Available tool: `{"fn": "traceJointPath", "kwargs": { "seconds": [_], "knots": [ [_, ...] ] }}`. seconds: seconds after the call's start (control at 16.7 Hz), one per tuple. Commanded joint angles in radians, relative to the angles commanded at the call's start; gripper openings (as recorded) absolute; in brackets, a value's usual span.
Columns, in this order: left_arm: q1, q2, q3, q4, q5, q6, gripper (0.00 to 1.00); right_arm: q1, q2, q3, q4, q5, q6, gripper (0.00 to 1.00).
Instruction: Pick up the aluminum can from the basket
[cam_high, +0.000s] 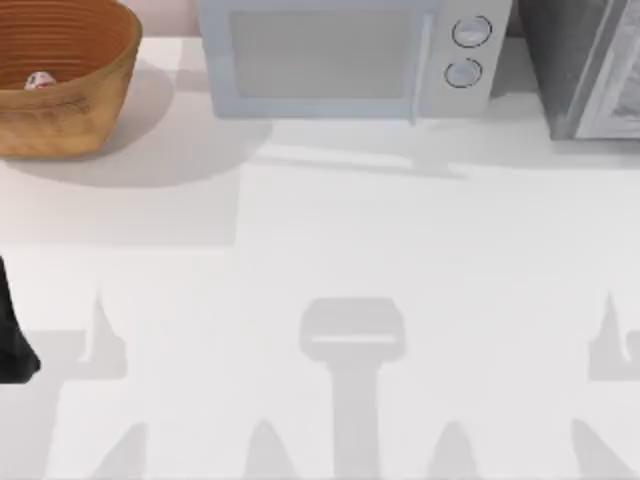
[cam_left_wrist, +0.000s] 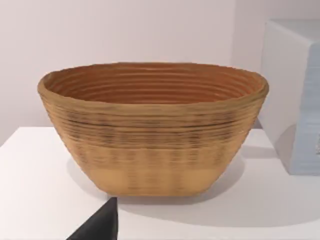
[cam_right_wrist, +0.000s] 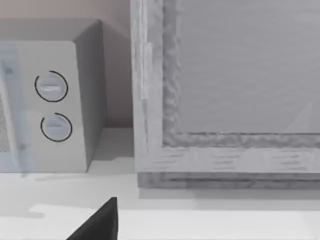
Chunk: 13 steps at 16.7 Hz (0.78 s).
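On the white table (cam_high: 330, 240) the basket (cam_high: 62, 80) sits far left with the aluminum can (cam_high: 38, 81) low inside, so my left arm faces it; I cannot tell my fingers' state.

aluminum can (cam_high: 39, 81) inside wicker basket (cam_high: 95, 95), table's far-left corner

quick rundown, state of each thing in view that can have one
aluminum can: lying inside the basket, not gripped
basket: upright at the table's far left, can inside
microwave: door closed, standing right of the basket
grey appliance: at the far right, door state unclear
left arm: low at the left edge, away from the basket
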Motion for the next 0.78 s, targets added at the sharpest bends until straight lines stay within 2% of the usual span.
{"fn": "traceJointPath", "kwargs": {
  "seconds": [0.18, 0.36, 0.54, 0.78],
  "knots": [
    [0.001, 0.008, 0.009, -0.003, 0.000, -0.001, 1.00, 0.000, 0.000, 0.000, 0.000, 0.000, 0.000, 1.00],
    [0.006, 0.094, 0.096, -0.038, 0.006, -0.008, 1.00, 0.000, 0.000, 0.000, 0.000, 0.000, 0.000, 1.00],
    [0.013, 0.273, 0.278, -0.107, 0.020, -0.020, 1.00, 0.000, 0.000, 0.000, 0.000, 0.000, 0.000, 1.00],
    [0.023, 0.651, 0.642, -0.247, 0.052, -0.035, 1.00, 0.000, 0.000, 0.000, 0.000, 0.000, 0.000, 1.00]
  ]
}}
